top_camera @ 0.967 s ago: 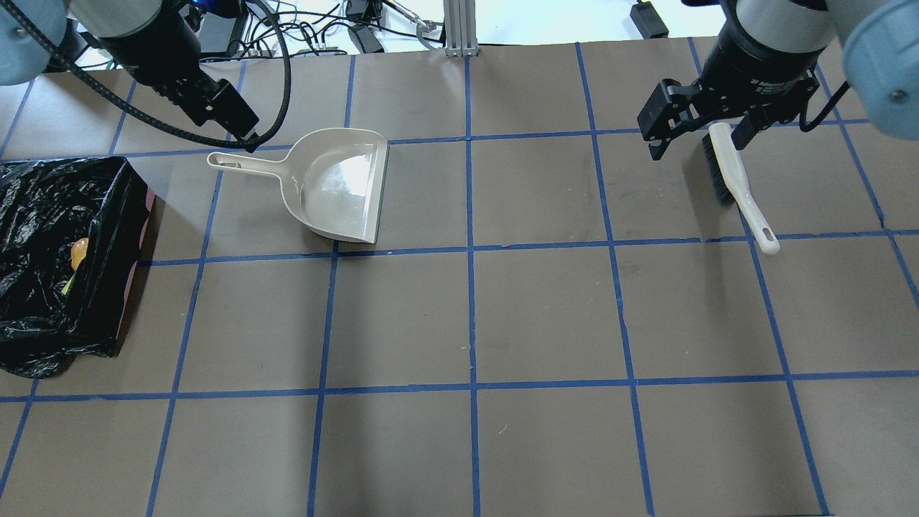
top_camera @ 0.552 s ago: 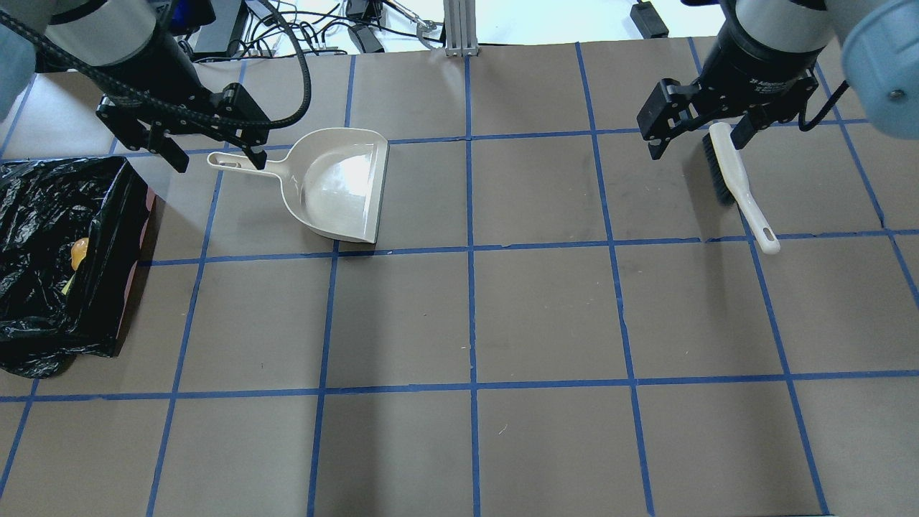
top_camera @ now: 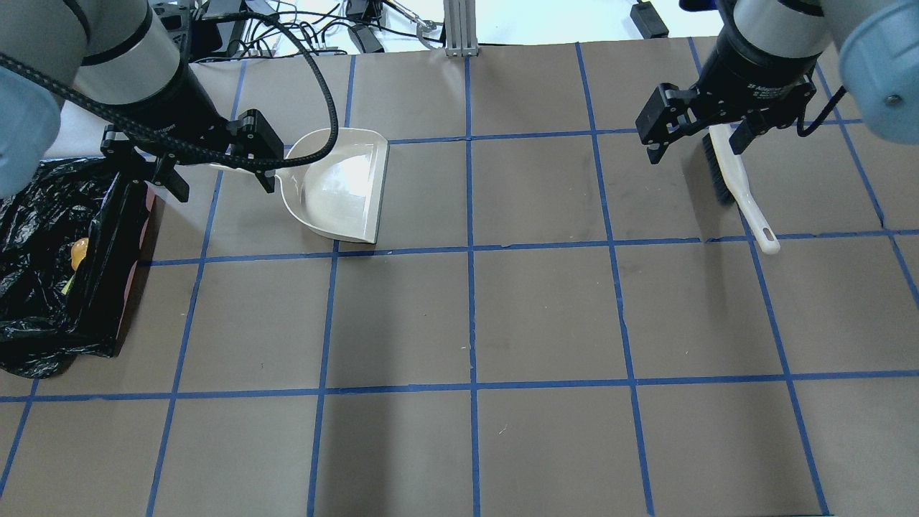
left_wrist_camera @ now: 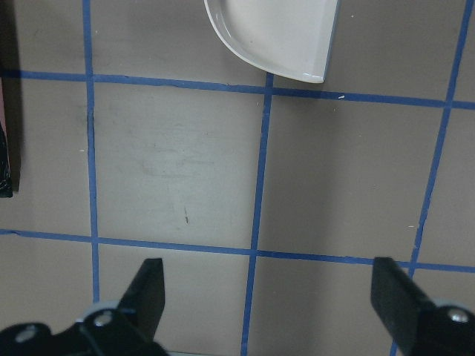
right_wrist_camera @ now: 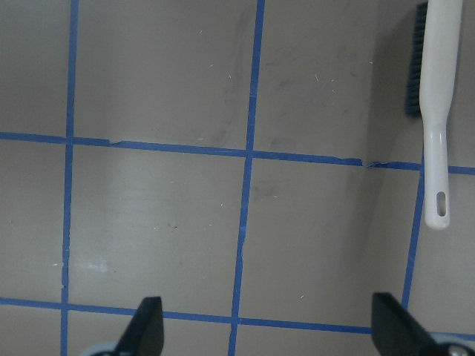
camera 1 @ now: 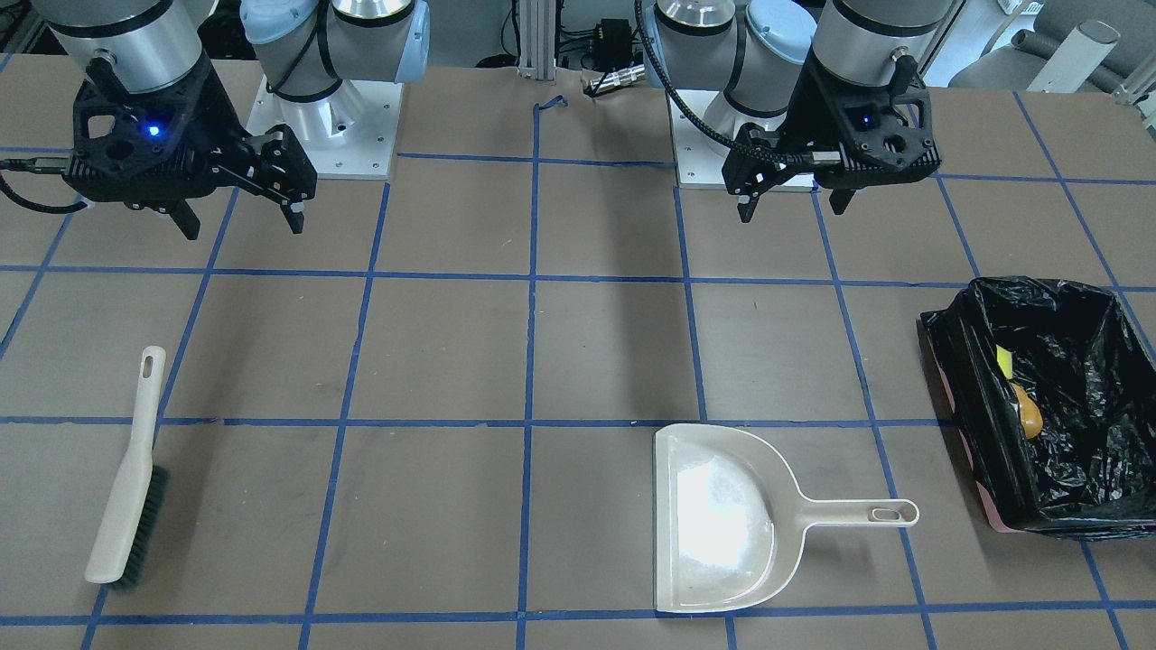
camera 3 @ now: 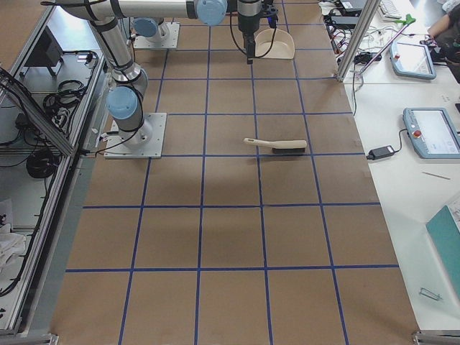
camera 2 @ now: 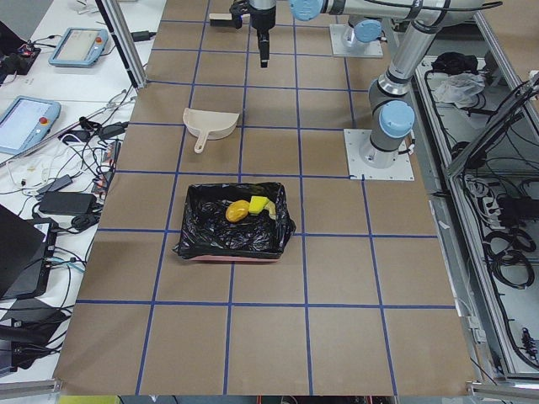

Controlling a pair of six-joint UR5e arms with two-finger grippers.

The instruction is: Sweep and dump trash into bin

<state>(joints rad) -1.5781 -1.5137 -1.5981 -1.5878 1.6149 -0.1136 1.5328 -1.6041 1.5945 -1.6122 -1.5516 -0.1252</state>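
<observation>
The bin, lined with a black bag, stands at the table's left end; it also shows in the overhead view and the left view. Inside lie a golden-brown lump and a yellow-green sponge. I cannot make out the ring slice. My left gripper is open and empty, raised over bare table, short of the dustpan. My right gripper is open and empty, raised beside the brush.
The beige dustpan lies flat right of the bin, its handle toward the bin. A white brush with dark bristles lies flat at the far right. Cables and devices lie beyond the table's far edge.
My left gripper has swung back toward me and now covers the dustpan handle in the overhead view. The right gripper, dustpan, brush and bin have stayed put.
</observation>
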